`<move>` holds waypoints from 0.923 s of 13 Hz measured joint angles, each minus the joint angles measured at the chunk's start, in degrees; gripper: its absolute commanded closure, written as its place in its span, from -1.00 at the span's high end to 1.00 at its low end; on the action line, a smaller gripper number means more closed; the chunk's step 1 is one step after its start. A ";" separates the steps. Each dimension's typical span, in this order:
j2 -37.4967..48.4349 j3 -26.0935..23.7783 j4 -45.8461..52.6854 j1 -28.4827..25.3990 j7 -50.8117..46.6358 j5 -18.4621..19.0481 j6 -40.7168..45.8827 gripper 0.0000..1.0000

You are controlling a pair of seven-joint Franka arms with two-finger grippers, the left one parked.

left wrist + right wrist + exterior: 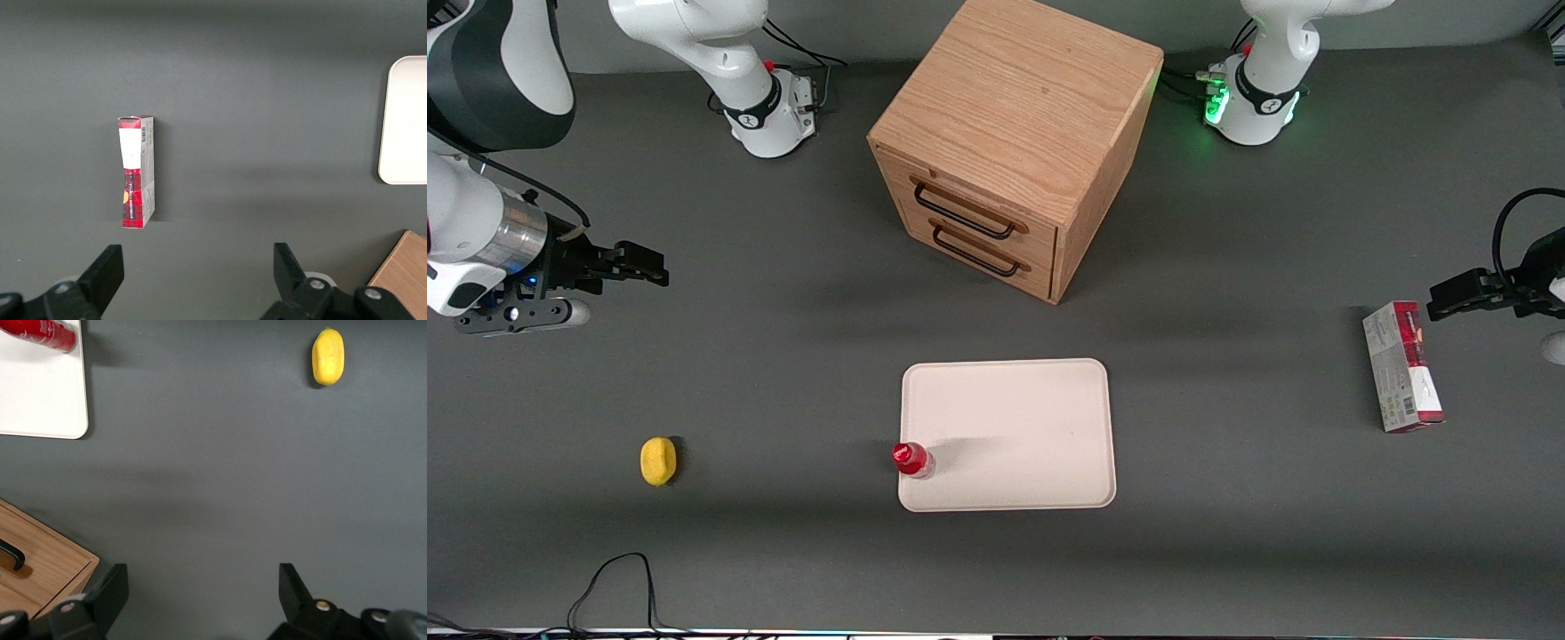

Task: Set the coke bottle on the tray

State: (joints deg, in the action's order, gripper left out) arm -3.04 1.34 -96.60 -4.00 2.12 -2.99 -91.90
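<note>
Red coke bottle (912,460) upright on tray (1023,427), claw (645,265) apart, spread

No readable text anywhere

The coke bottle (912,460) standing on the tray (1032,418) shows only a trace of white lettering, too small to make out. The red-and-white carton (1401,365) carries a barcode and fine print on its grey side, none of it legible. The claw (647,265), fingers spread, hangs over the tabletop (783,373) and bears no markings.
</note>
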 measured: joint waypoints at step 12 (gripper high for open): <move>0.51 0.02 6.24 0.74 2.19 -0.11 7.87 1.00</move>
